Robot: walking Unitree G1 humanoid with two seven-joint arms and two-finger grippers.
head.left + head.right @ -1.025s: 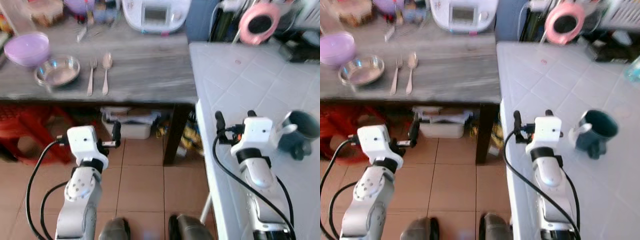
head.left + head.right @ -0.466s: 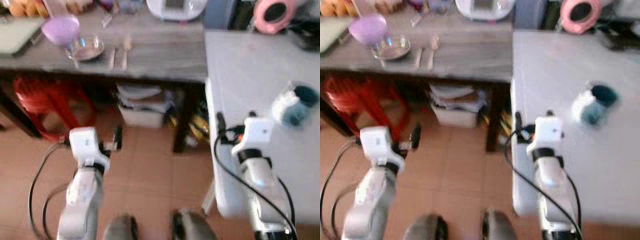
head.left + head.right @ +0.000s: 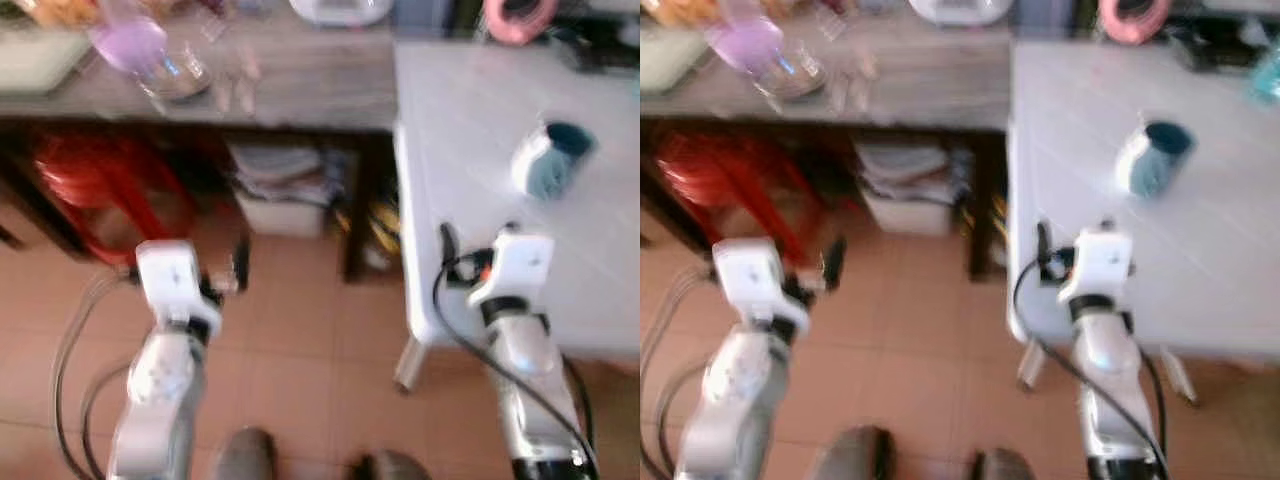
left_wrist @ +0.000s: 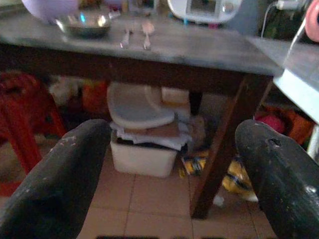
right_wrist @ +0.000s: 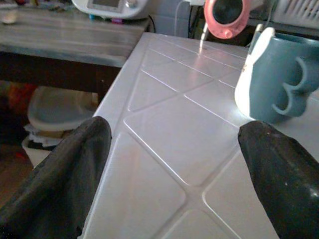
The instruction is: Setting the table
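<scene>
A purple bowl [image 3: 128,45], a steel bowl [image 3: 180,78], and a fork [image 4: 125,37] beside a spoon [image 4: 146,34] lie on the grey wooden table [image 3: 320,85] at the far left. A teal and white mug [image 3: 552,160] stands on the white tiled table [image 3: 470,130] to the right. My left gripper [image 4: 172,129] hangs open over the floor, facing the space under the wooden table. My right gripper [image 5: 175,128] is open at the near edge of the white table, with the mug [image 5: 279,74] ahead and well clear of its fingers.
Under the wooden table stand a red plastic stool [image 3: 90,180] and a white storage box [image 4: 144,149] beside a dark table leg [image 4: 219,149]. A white cooker [image 4: 204,7] and a pink round object [image 5: 227,15] sit at the back. My feet [image 3: 245,455] stand on terracotta floor tiles.
The whole picture has shifted: both tables now sit farther away and higher in view, so the camera moved back. Both grippers stay open and empty.
</scene>
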